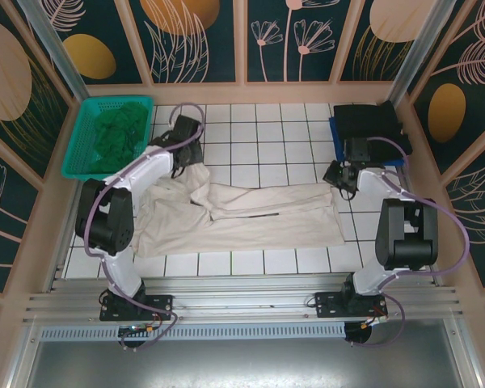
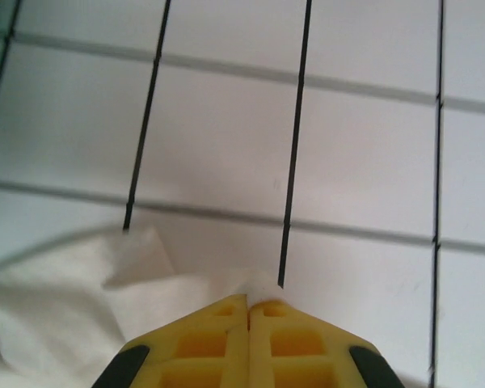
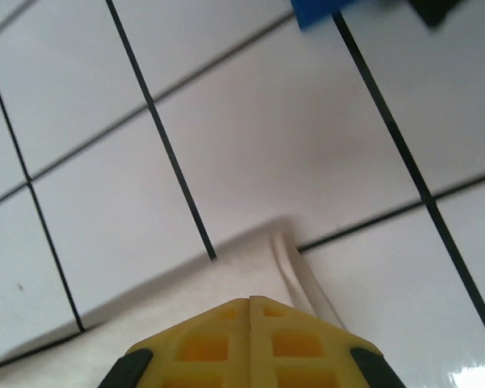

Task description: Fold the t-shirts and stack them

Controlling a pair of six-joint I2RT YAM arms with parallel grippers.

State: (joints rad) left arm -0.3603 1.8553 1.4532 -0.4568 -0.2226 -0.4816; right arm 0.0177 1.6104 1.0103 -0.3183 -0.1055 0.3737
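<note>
as left hand [image 2: 248,303] nips cream shirt [image 2: 56,299], overhead: black shirt [image 1: 368,121], maybe folded.

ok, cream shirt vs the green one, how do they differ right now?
The cream shirt lies stretched out on the tiled table; the green shirt sits bunched in the teal basket. The left hand and right hand are shut on the cream shirt's far edge; the green shirt is untouched. Both are soft cloth, neither stacked yet.
</note>
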